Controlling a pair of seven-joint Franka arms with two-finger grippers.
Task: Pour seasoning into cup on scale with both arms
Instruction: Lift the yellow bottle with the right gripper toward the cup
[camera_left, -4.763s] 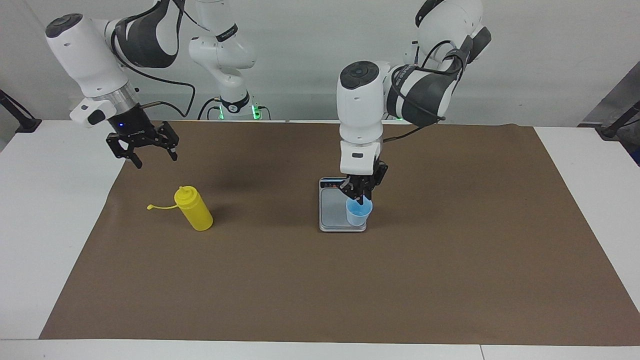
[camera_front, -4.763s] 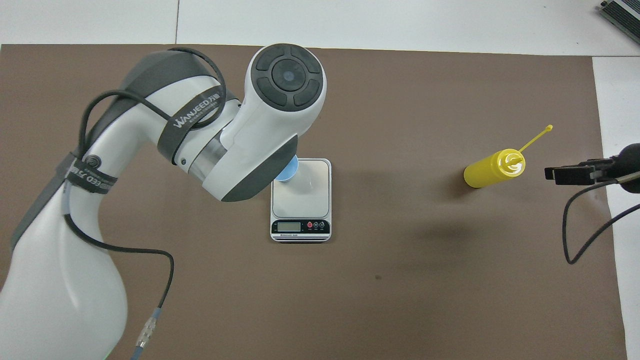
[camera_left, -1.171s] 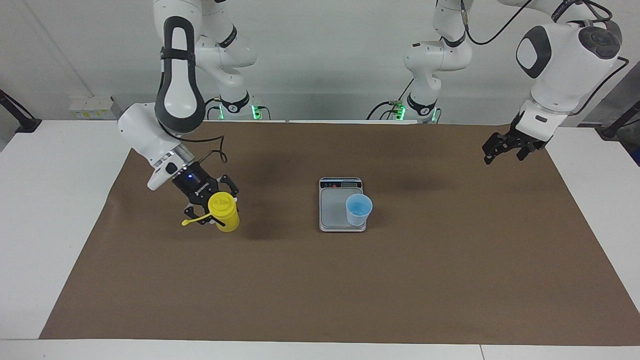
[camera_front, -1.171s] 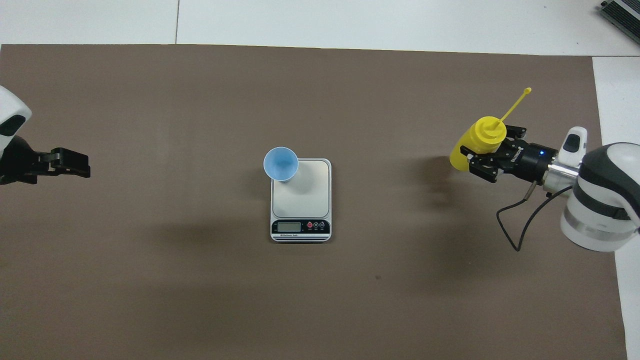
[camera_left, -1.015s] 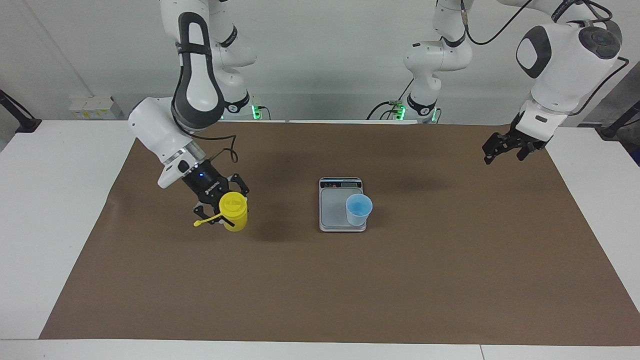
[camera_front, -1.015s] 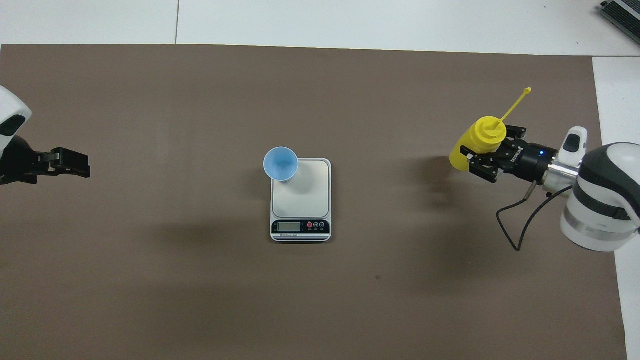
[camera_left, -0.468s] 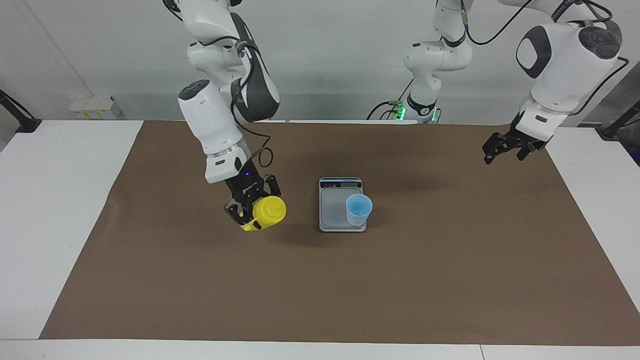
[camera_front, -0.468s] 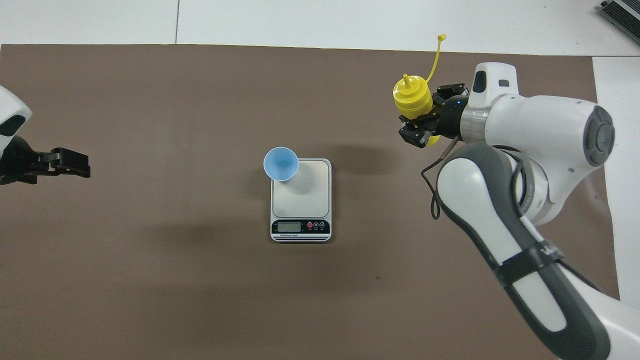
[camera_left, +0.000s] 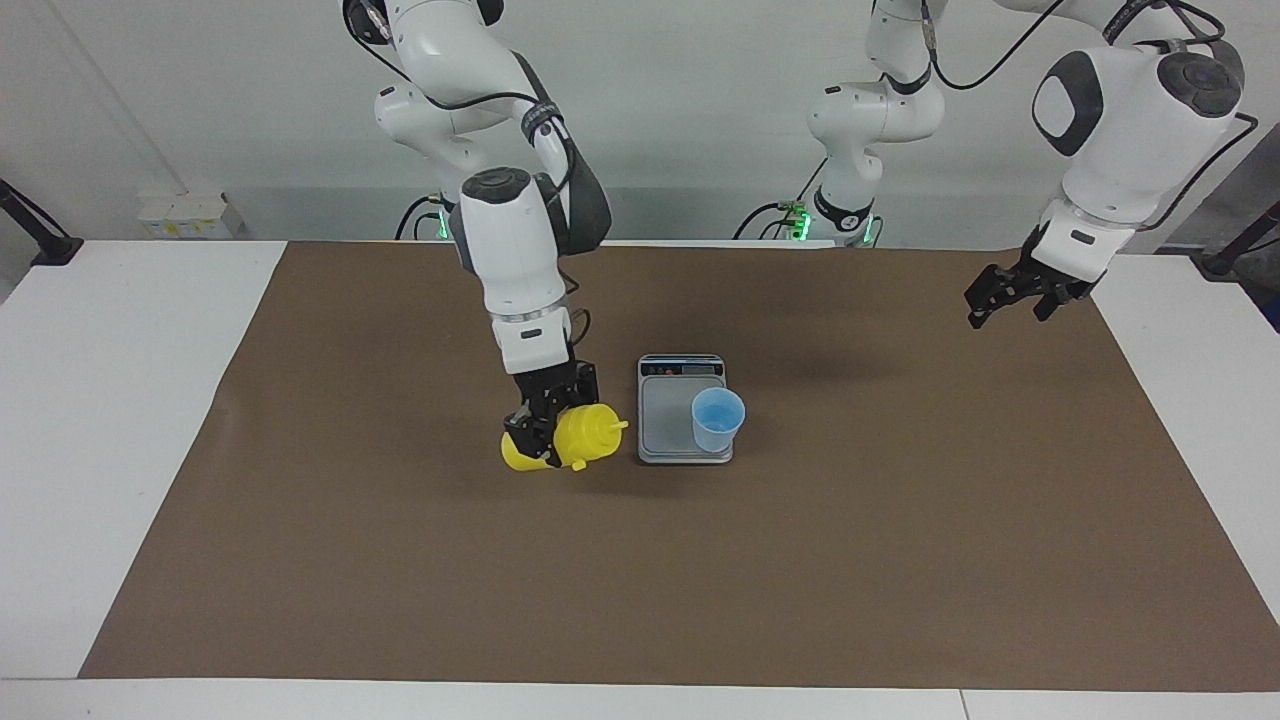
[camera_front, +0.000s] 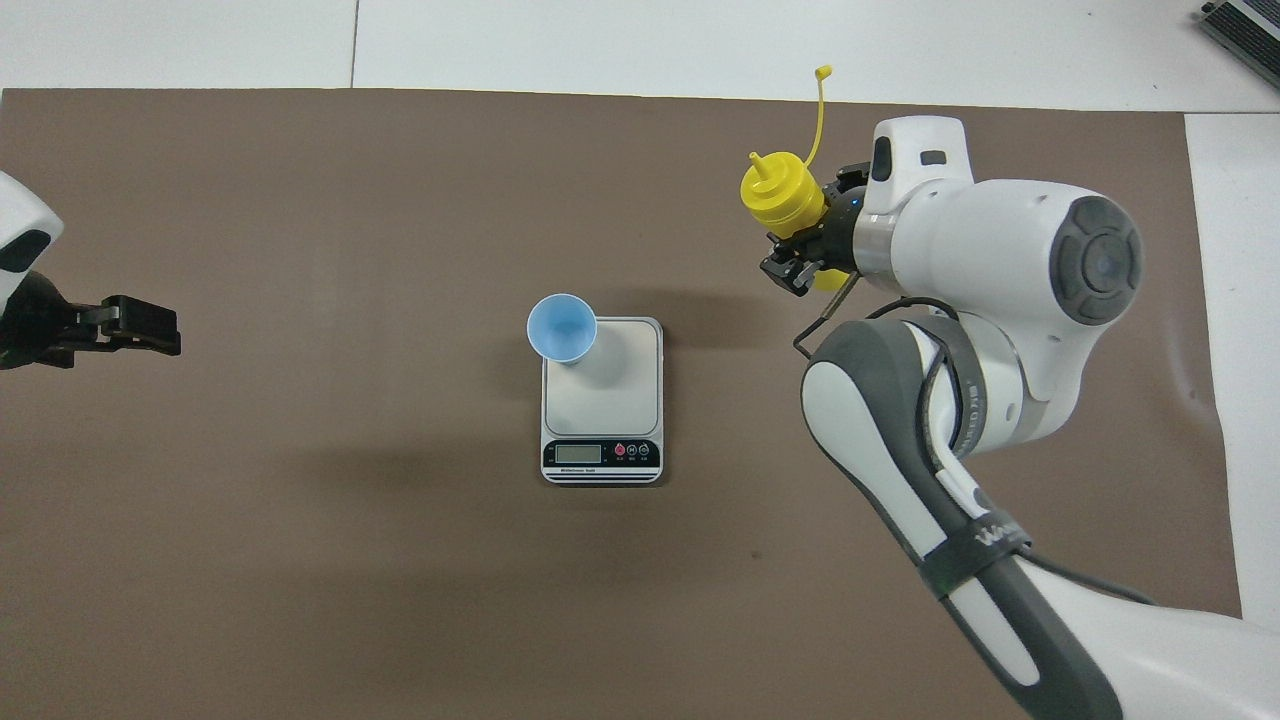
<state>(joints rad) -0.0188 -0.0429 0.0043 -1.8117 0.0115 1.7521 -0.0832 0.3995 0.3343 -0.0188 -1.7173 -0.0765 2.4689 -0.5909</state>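
Observation:
The yellow seasoning bottle (camera_left: 583, 436) (camera_front: 780, 195) hangs tilted almost flat well above the brown mat, its nozzle pointing at the scale. My right gripper (camera_left: 548, 437) (camera_front: 810, 228) is shut on the bottle's body. The bottle's cap strap (camera_front: 820, 110) sticks out loose. The silver scale (camera_left: 665, 415) (camera_front: 615, 400) lies mid-mat, beside the bottle. A light-blue cup (camera_left: 718, 418) (camera_front: 562, 327) stands upright on the scale's corner farthest from the robots, toward the left arm's end. My left gripper (camera_left: 1008, 303) (camera_front: 125, 328) waits open and raised over the mat's edge at the left arm's end.
A brown mat (camera_left: 640, 580) covers most of the white table (camera_left: 100, 400). The right arm's forearm and elbow (camera_front: 950, 420) reach over the mat beside the scale, with a black cable (camera_front: 830, 310) hanging off the wrist.
My right arm has carried the bottle sideways toward the scale and turned it so the nozzle faces the scale. The left arm has opened its gripper and moved up and away from the cup; the cup and the scale have not moved.

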